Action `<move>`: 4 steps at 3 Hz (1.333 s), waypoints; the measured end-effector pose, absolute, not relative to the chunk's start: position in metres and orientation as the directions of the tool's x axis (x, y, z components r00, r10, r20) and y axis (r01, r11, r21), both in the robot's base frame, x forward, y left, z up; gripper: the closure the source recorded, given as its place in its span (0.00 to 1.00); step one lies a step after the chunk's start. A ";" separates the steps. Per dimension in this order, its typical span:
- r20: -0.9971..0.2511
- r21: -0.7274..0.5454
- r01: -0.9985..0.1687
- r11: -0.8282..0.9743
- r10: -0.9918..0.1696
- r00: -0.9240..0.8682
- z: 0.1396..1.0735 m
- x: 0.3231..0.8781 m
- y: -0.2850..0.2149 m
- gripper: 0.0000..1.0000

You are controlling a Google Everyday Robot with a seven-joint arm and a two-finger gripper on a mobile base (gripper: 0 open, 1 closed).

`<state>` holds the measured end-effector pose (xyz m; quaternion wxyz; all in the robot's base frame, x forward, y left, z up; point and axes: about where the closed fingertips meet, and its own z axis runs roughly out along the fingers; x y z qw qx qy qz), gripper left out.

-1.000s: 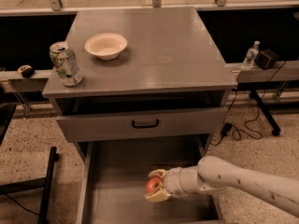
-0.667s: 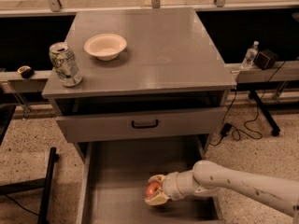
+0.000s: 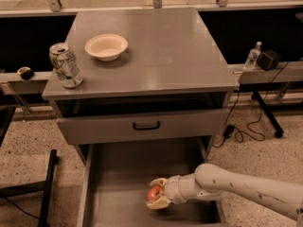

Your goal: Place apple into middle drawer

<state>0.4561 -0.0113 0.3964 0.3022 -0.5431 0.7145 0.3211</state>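
Observation:
The red-orange apple [image 3: 154, 193] sits between the fingers of my gripper [image 3: 157, 193], which is opening. The white arm reaches in from the lower right. The apple is low inside the middle drawer [image 3: 124, 174], the wide grey tray pulled out at the bottom of the cabinet, near the middle of its width. I cannot tell whether the apple touches the drawer floor.
Above it is a grey drawer front with a black handle [image 3: 146, 126]. On the cabinet top [image 3: 161, 51] stand a white bowl [image 3: 106, 46] and a green can [image 3: 65, 65]. A water bottle [image 3: 253, 56] and a black box [image 3: 269, 59] are at the right; cables lie on the floor.
The gripper with the apple has moved lower and slightly further into the open drawer. Bowl and can have not moved.

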 end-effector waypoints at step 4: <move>-0.782 0.129 -0.971 0.201 -0.582 -0.224 0.397 0.456 -0.011 0.00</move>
